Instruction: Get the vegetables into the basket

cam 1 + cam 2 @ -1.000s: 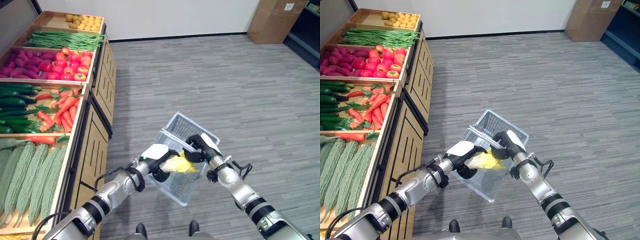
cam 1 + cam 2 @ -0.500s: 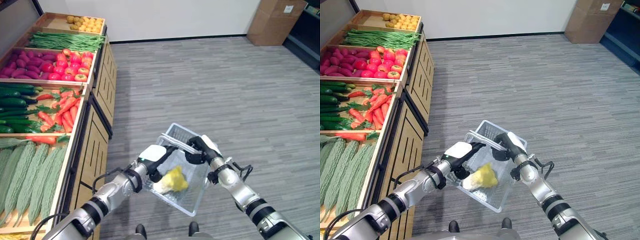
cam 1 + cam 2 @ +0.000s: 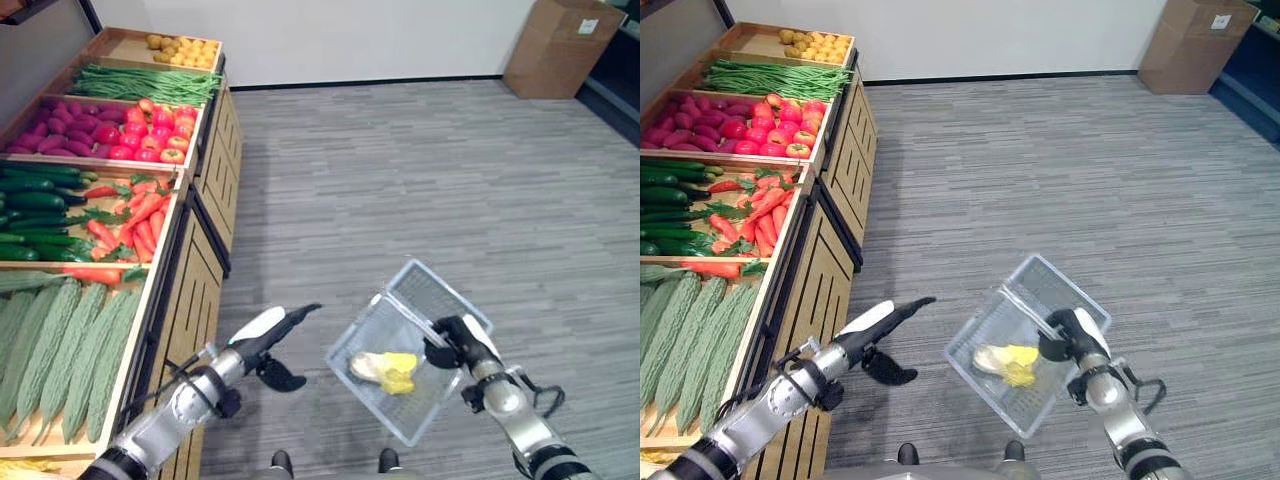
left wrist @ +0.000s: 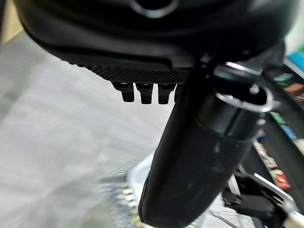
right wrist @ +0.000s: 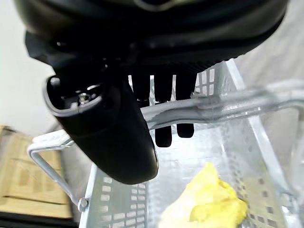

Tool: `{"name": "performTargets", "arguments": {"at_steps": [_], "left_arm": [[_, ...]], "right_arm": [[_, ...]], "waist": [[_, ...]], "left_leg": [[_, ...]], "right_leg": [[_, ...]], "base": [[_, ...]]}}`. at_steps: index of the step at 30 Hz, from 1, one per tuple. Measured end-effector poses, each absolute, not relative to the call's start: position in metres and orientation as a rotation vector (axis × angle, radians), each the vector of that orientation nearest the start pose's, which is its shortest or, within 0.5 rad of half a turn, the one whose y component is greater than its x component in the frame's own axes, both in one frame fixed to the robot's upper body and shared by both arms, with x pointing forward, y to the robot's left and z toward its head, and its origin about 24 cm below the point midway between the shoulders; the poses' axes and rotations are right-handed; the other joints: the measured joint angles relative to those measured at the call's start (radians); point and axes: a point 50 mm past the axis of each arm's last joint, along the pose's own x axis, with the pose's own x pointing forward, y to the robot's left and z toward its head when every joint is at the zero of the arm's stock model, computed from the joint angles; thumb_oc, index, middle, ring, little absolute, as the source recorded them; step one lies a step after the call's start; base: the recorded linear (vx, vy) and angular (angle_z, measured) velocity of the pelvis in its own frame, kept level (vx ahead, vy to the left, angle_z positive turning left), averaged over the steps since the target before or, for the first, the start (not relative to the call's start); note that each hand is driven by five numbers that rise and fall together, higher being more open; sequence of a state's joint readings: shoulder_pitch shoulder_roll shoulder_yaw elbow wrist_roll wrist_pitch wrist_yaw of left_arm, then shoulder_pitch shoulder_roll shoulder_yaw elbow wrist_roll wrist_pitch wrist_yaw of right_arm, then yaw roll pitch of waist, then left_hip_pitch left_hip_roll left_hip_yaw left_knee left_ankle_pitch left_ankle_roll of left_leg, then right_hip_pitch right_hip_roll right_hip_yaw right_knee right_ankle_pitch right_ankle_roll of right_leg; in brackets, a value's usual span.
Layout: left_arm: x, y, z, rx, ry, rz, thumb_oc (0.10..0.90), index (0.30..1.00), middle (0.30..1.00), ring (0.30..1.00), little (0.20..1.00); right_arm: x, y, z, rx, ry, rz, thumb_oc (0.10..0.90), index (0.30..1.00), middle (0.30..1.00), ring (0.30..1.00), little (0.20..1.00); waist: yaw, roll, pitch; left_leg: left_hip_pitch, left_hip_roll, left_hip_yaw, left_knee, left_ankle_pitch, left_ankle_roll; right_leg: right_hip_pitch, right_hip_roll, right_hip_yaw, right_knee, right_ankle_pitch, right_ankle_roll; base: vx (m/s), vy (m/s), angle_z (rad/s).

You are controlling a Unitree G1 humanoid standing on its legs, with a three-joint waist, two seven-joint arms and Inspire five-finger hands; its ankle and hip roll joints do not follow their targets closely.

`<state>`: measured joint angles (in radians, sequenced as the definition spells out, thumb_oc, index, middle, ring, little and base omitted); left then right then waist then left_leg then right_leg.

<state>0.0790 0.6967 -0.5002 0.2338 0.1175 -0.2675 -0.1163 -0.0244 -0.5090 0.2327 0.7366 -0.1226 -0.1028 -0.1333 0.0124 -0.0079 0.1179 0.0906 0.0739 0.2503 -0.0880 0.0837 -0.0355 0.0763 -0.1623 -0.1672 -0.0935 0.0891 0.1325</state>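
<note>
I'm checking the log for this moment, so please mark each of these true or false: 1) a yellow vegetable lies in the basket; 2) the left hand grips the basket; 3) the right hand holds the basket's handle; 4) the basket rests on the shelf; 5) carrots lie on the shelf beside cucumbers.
1) True: the yellow vegetable lies inside the basket.
2) False: the left hand is open and apart from the basket.
3) True: the right hand is curled round the handle.
4) False: it hangs over the floor, away from the shelf.
5) True: carrots lie next to cucumbers.
</note>
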Motion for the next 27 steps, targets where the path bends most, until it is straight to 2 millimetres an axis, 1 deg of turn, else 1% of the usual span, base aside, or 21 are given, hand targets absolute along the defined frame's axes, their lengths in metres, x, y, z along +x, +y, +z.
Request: {"name": "performTargets", "arguments": {"at_steps": [3,4,5,6,9,10,12,13,14,15,17,19,20,21,23,25,27], "left_arm": [[0.18,0.214,-0.045,0.782,0.368,-0.635,0.9,1.0,1.0,1.0,1.0],[0.173,0.22,-0.055,0.791,0.416,-0.627,0.9,1.0,1.0,1.0,1.0],[0.166,0.225,-0.068,0.784,0.48,-0.597,0.9,1.0,1.0,1.0,1.0],[0.154,0.234,-0.091,0.791,0.627,-0.548,0.9,1.0,1.0,1.0,1.0],[0.134,0.24,-0.108,0.817,0.738,-0.563,0.9,1.0,1.0,1.0,1.0],[0.129,0.243,-0.113,0.807,0.77,-0.536,0.9,1.0,1.0,1.0,1.0],[0.125,0.246,-0.119,0.837,0.805,-0.504,0.9,1.0,1.0,1.0,1.0],[0.119,0.247,-0.126,0.86,0.844,-0.494,0.9,1.0,1.0,1.0,1.0],[0.114,0.247,-0.13,0.862,0.87,-0.497,0.9,1.0,1.0,1.0,1.0],[0.107,0.247,-0.136,0.862,0.91,-0.488,0.9,1.0,1.0,1.0,1.0],[0.085,0.242,-0.151,0.872,1.029,-0.483,0.9,1.0,1.0,1.0,1.0],[0.071,0.241,-0.157,0.868,1.09,-0.491,0.9,1.0,1.0,1.0,1.0],[0.066,0.24,-0.159,0.869,1.113,-0.484,0.9,1.0,1.0,1.0,1.0],[0.06,0.242,-0.161,0.874,1.147,-0.473,0.9,1.0,1.0,1.0,1.0],[0.055,0.249,-0.161,0.902,1.179,-0.424,0.9,1.0,1.0,1.0,1.0],[0.056,0.254,-0.16,0.904,1.185,-0.359,0.9,1.0,1.0,1.0,1.0],[0.058,0.258,-0.159,0.898,1.186,-0.314,0.9,1.0,1.0,1.0,1.0]], "right_arm": [[0.181,-0.287,-0.082,-0.734,0.682,-0.024,0.4,0.3,0.3,0.3,0.3],[0.174,-0.289,-0.086,-0.736,0.703,-0.025,0.4,0.3,0.3,0.3,0.3],[0.165,-0.293,-0.091,-0.732,0.736,-0.039,0.4,0.3,0.3,0.3,0.3],[0.154,-0.3,-0.099,-0.739,0.808,-0.057,0.4,0.3,0.3,0.3,0.3],[0.138,-0.308,-0.104,-0.737,0.872,-0.084,0.4,0.3,0.3,0.3,0.3],[0.131,-0.312,-0.107,-0.734,0.901,-0.097,0.4,0.3,0.3,0.3,0.3],[0.117,-0.318,-0.113,-0.739,0.971,-0.117,0.4,0.3,0.3,0.3,0.3],[0.108,-0.321,-0.117,-0.742,1.016,-0.128,0.4,0.3,0.3,0.3,0.3],[0.104,-0.321,-0.118,-0.741,1.029,-0.128,0.4,0.3,0.3,0.3,0.3],[0.099,-0.322,-0.12,-0.739,1.046,-0.131,0.4,0.3,0.3,0.3,0.3],[0.084,-0.32,-0.125,-0.728,1.095,-0.128,0.4,0.3,0.3,0.3,0.3],[0.079,-0.32,-0.127,-0.724,1.113,-0.128,0.4,0.3,0.3,0.3,0.3],[0.079,-0.32,-0.127,-0.724,1.113,-0.128,0.4,0.3,0.3,0.3,0.3],[0.079,-0.32,-0.128,-0.725,1.115,-0.129,0.4,0.3,0.3,0.3,0.3],[0.079,-0.318,-0.128,-0.72,1.112,-0.121,0.4,0.3,0.3,0.3,0.3],[0.081,-0.317,-0.128,-0.718,1.105,-0.12,0.4,0.3,0.3,0.3,0.3],[0.083,-0.316,-0.128,-0.716,1.1,-0.118,0.4,0.3,0.3,0.3,0.3]], "waist": [[0.0,0.001,0.0],[0.0,0.002,-0.001],[-0.001,0.003,-0.004],[-0.003,0.005,-0.006],[-0.005,0.006,-0.006],[-0.007,0.008,-0.009],[-0.003,0.013,-0.018],[-0.005,0.018,-0.03],[-0.008,0.018,-0.032],[-0.011,0.021,-0.039],[-0.022,0.019,-0.054],[-0.029,0.016,-0.054],[-0.03,0.021,-0.055],[-0.03,0.023,-0.051],[-0.028,0.021,-0.038],[-0.025,0.023,-0.016],[-0.024,0.023,-0.006]], "left_leg": [[-0.001,0.001,0.0,0.0,0.0,0.0],[-0.001,0.001,-0.001,0.0,0.0,0.0],[0.001,0.0,-0.001,0.0,-0.001,-0.001],[0.002,0.001,-0.001,0.0,-0.002,-0.002],[-0.001,0.004,-0.001,0.0,-0.002,-0.002],[-0.001,0.004,-0.001,0.0,-0.002,-0.002],[-0.002,0.006,0.0,0.0,-0.002,-0.003],[-0.002,0.007,0.002,0.0,-0.004,-0.005],[-0.003,0.008,0.003,0.0,-0.004,-0.006],[-0.003,0.009,0.003,0.0,-0.005,-0.007],[-0.004,0.015,0.003,0.0,-0.006,-0.009],[-0.01,0.019,0.002,0.0,-0.005,-0.01],[-0.014,0.021,0.003,0.0,-0.004,-0.011],[-0.024,0.026,0.003,0.003,-0.001,-0.013],[-0.029,0.041,-0.004,0.007,-0.001,-0.018],[-0.033,0.055,-0.015,0.028,-0.011,-0.029],[-0.046,0.068,-0.023,0.043,-0.019,-0.031]], "right_leg": [[-0.001,0.0,-0.001,0.0,0.0,0.0],[-0.001,0.0,-0.002,0.0,-0.001,0.001],[-0.001,-0.001,-0.003,0.0,-0.003,0.0],[-0.001,0.0,-0.002,0.0,-0.006,-0.003],[-0.004,0.003,-0.001,0.0,-0.006,-0.004],[-0.004,0.004,0.0,0.0,-0.007,-0.005],[-0.005,0.005,0.0,0.0,-0.007,-0.005],[-0.006,0.006,0.002,0.0,-0.008,-0.006],[-0.008,0.007,0.002,0.0,-0.008,-0.006],[-0.009,0.009,0.002,0.0,-0.009,-0.007],[-0.01,0.016,0.002,0.001,-0.012,-0.01],[-0.017,0.019,0.003,0.008,-0.014,-0.012],[-0.029,0.021,0.006,0.019,-0.016,-0.016],[-0.049,0.023,0.007,0.043,-0.026,-0.017],[-0.063,0.034,0.001,0.074,-0.05,-0.019],[-0.065,0.043,-0.006,0.099,-0.068,-0.029],[-0.079,0.052,-0.007,0.123,-0.087,-0.041]], "base": [[0.0,-0.026,0.0],[0.0,-0.032,0.02],[0.0,0.0,0.0],[0.0,0.0,0.0],[0.0,-0.023,-0.01],[0.0,-0.033,0.01],[0.0,-0.027,-0.02],[0.01,-0.049,-0.05],[0.01,-0.064,-0.05],[0.0,-0.051,-0.04],[-0.04,-0.055,-0.01],[-0.06,-0.079,-0.02],[-0.03,-0.071,-0.05],[0.01,-0.103,-0.01],[0.04,-0.219,0.07],[0.01,-0.175,0.1],[0.0,-0.141,0.08]]}}
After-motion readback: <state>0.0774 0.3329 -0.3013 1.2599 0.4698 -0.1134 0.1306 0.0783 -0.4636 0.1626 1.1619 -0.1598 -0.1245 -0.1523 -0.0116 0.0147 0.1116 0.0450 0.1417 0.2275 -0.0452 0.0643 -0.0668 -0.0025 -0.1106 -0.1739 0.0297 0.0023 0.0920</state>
